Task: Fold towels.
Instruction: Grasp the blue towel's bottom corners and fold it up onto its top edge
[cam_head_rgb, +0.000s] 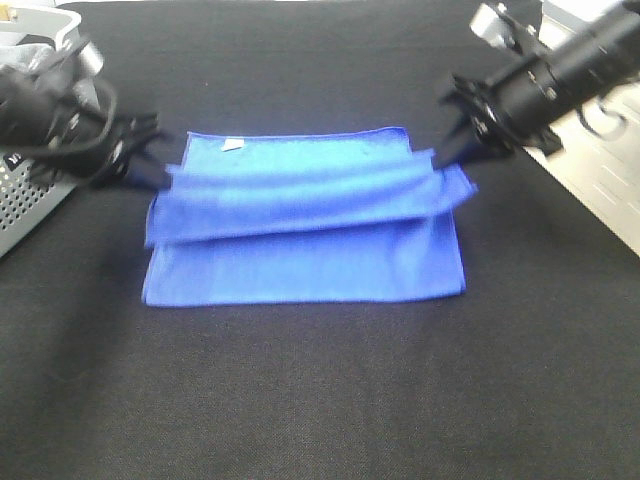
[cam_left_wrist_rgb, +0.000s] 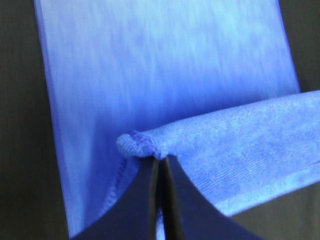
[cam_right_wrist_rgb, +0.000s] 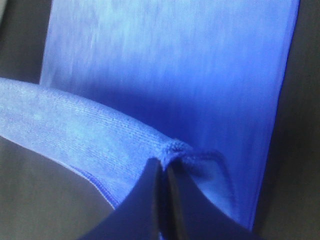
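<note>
Both pinched tight: left hand (cam_head_rgb: 148, 176) and right hand (cam_head_rgb: 447, 156) each held one end of the towel's (cam_head_rgb: 300, 240) lifted fold, the rest flat on the bench (cam_head_rgb: 320, 400). Thin grips there; uneven pulling could slip an end and skew the fold.

The towel (cam_head_rgb: 300, 250) is bright royal blue, its small tag (cam_head_rgb: 231, 144) white. The counter (cam_head_rgb: 320, 400) is plain black. The perforated basket (cam_head_rgb: 25, 205) is pale grey.
</note>
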